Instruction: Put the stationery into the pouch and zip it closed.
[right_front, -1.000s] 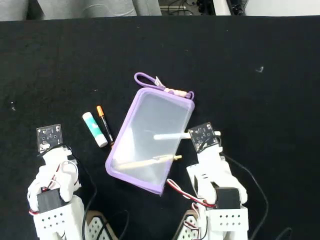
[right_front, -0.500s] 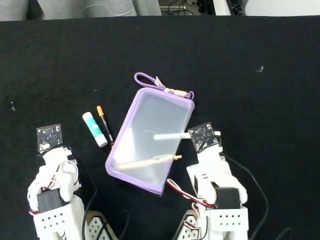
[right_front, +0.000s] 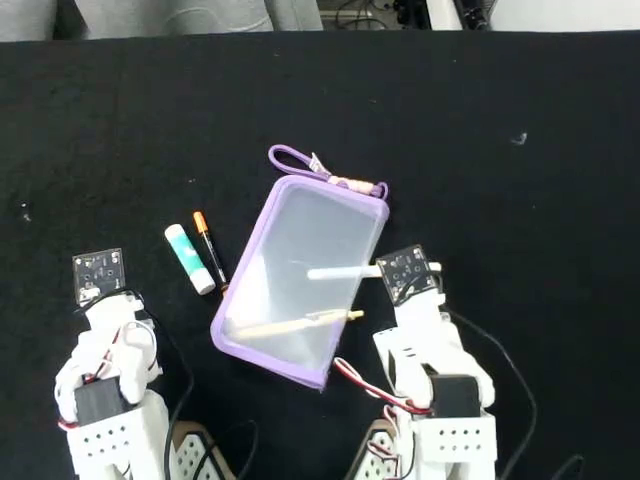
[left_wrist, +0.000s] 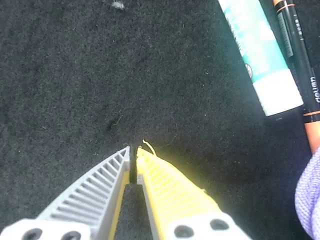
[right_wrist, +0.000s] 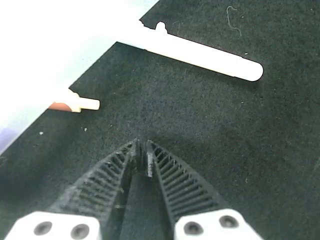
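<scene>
- one glue stick (right_front: 189, 258) and one orange pen (right_front: 208, 248) are lying beside the one pouch (right_front: 310, 235).
- one white pen (right_front: 340, 271) and one cream pen (right_front: 300, 323) are poking over its opposite edge.
- left gripper (left_wrist: 133, 150) and right gripper (right_wrist: 141, 145) are hanging near it, each pressed together, empty.

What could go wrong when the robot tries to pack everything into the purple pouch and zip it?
1. The white pen and the cream pen poke out past the edge of the pouch, so the zip might jam on them.
2. The glue stick and the orange pen lie close together, so the left gripper could knock one rolling while grabbing the other.
</scene>
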